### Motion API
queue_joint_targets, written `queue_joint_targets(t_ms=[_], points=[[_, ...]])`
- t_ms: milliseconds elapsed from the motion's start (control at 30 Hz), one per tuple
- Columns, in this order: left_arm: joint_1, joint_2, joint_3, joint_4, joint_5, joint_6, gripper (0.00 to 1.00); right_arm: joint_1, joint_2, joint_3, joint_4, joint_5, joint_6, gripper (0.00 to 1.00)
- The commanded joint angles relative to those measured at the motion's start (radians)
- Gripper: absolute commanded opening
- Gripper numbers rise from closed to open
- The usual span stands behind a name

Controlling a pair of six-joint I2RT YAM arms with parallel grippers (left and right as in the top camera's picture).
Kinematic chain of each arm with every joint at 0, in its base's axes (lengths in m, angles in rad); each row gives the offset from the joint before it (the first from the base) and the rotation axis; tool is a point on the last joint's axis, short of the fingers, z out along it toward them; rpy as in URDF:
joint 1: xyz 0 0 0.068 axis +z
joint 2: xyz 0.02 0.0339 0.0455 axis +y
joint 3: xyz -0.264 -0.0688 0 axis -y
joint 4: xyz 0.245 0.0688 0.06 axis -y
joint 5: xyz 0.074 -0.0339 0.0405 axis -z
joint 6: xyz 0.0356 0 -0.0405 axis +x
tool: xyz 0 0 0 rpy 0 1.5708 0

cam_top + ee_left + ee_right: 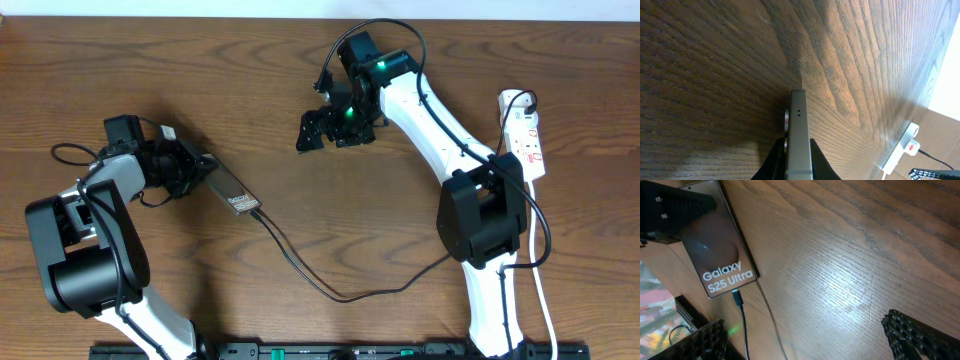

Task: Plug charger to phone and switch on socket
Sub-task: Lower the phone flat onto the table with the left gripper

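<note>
While the left gripper (200,168) pinched the phone (236,196), charger (300,270) apparently plugged in, the socket (524,135) lay well right of the empty, wide-open right gripper (328,132), the nearer one, long axis near-to-far.

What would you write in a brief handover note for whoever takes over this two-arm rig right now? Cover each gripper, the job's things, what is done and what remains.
Left gripper: jaws shut on one end of the phone.
Right gripper: jaws open, holding nothing, above the table beyond the phone.
Charger: its tip appears seated in the phone's free end; the cable loops across the table toward the socket on the robot's right.
Done: phone looks plugged in.
Left: switch on the socket; whether it is already on cannot be told.
</note>
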Motion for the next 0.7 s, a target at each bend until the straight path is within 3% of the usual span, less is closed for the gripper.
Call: queue_joint_targets(t_ms=[0, 300, 667], points=[[0.0, 0.011, 0.01, -0.01, 0.039, -0.001, 0.08, 0.005, -0.021, 0.012, -0.001, 0.0, 0.007, 0.99], [0.0, 0.011, 0.01, -0.02, 0.039, -0.001, 0.23, 0.005, -0.021, 0.012, -0.002, 0.0, 0.006, 0.99], [0.0, 0.011, 0.01, -0.029, 0.039, -0.001, 0.24, 0.005, -0.021, 0.012, -0.005, 0.0, 0.006, 0.99]])
